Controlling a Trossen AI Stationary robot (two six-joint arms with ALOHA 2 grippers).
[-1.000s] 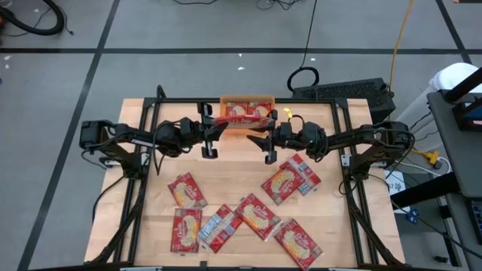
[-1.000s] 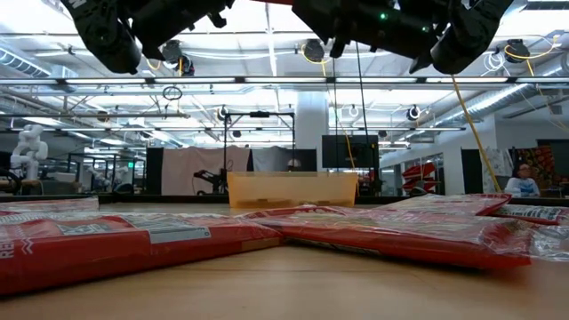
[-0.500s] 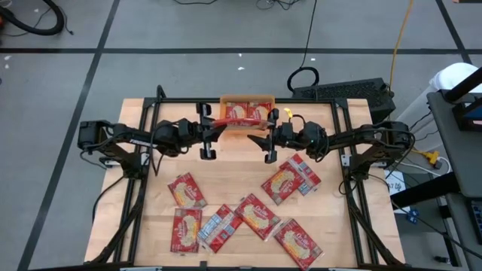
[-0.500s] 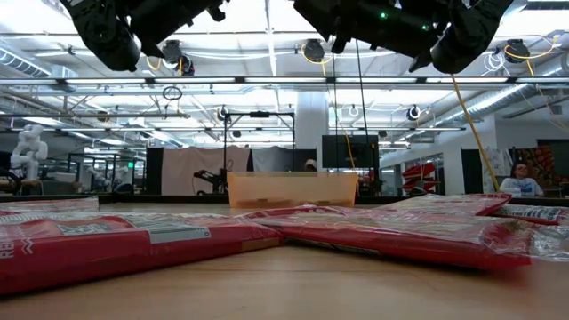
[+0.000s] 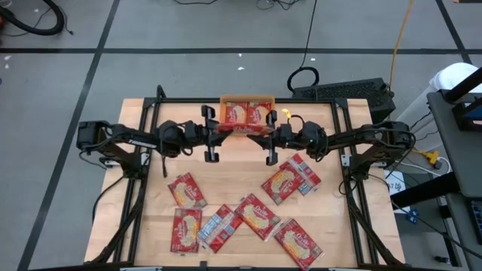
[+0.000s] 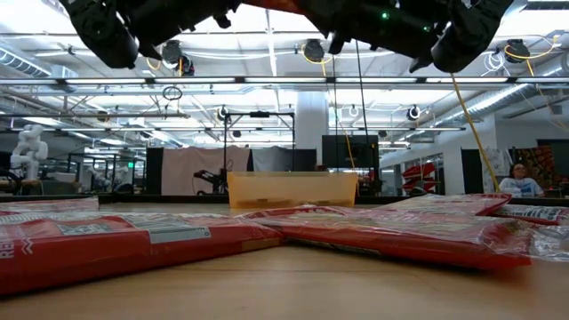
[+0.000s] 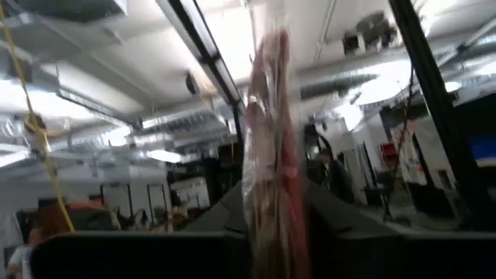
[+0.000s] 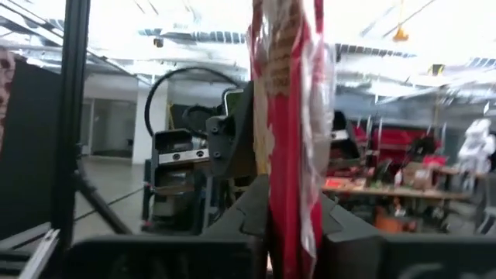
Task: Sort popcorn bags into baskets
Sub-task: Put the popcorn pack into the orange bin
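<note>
A red popcorn bag is held up between my two grippers, above the orange basket at the table's far edge. Each wrist view shows it edge-on. My left gripper reaches it from the table's left and my right gripper from the right; the right is shut on it and the left is opening. From above, red packet faces fill the basket's outline; two packets lie inside it. Several more bags lie flat on the table nearer me. My left gripper is opening around the bag's left end, which is between its two fingers, which slant upward from the table's left. The bag runs on from the fingers edge-on, lifted clear of the table. My right gripper pinches the bag's right end between its two fingers, which slant upward from the table's right. The bag stands edge-on between them, and its lower edge is high above the basket.
Loose bags cover the table's near half; in the low view they lie close in front, with the basket behind. Bare wood lies between the bags and the basket.
My right gripper has shut on the bag's right end, which its fingers stood open around before. Both arms have stayed over the basket. Seen from above, the red between the grippers was slanted and now lies square with the basket.
</note>
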